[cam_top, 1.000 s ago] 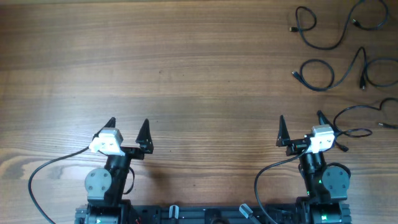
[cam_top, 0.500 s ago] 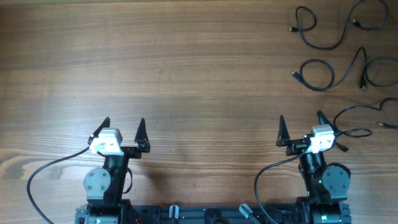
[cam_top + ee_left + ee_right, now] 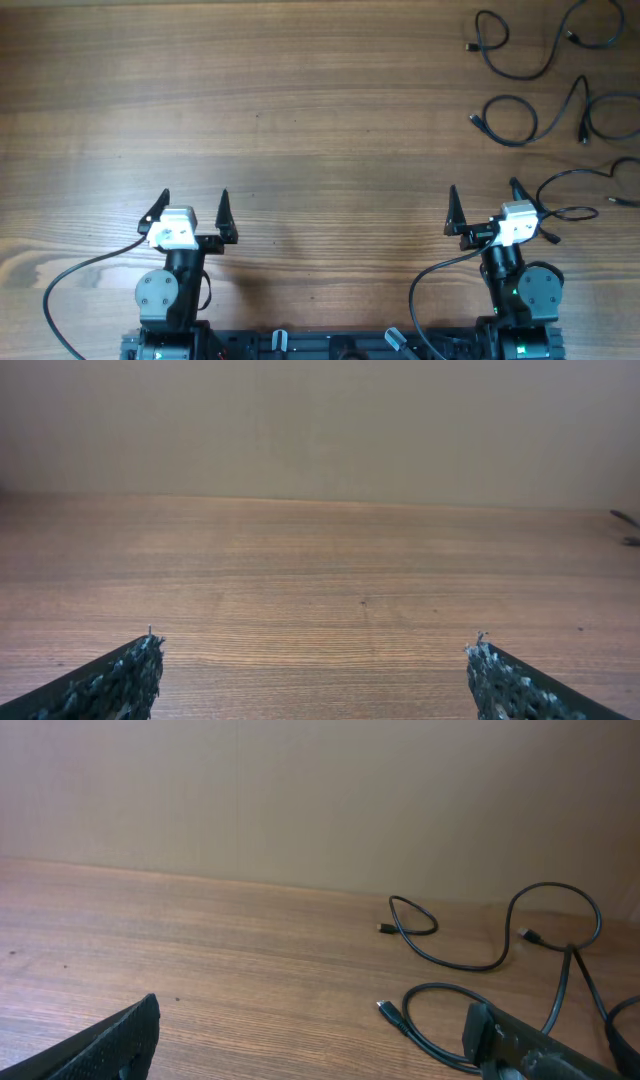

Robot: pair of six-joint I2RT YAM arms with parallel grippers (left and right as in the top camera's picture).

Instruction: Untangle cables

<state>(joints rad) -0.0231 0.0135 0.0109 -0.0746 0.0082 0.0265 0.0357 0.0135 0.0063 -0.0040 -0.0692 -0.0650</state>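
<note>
- Overhead: three cables are lying on the tabletop (image 3: 300,100), all ahead of the right jaws and off to their outer side.
  - The top cable (image 3: 525,77) is resting farthest ahead, and the middle cable (image 3: 536,120) is sitting below it.
  - The nearest cable (image 3: 580,172) is curving just beside the outer right jaw.
  - Each one is lying as its own loose run, and none is crossing another as far as this view shows. The separating therefore looks largely done.
  - The nearest cable is running off the picture's edge, and a thin dark loop is sitting against the right jaws. It cannot be told whether that loop is part of this cable or the arm's own wiring.
  - The left jaws and right jaws are both standing spread wide above bare wood, gripping nothing.
- Left wrist: the left jaws are gaping wide, with only wood grain showing between them.
  - A sliver of dark cable is peeking in far ahead, beyond the right-hand jaw.
  - Nothing is waiting within this arm's reach.
- Right wrist: the right jaws are likewise splayed apart and carrying nothing.
  - Ahead of them two cables are showing, judged to be the top and middle ones.
  - The farther one is looping and arching well ahead. The nearer one is curling just ahead of the right-hand jaw, which is hiding part of it.
  - What is left, by this judgement, is at most tidying the nearest cable or ending the run.
</note>
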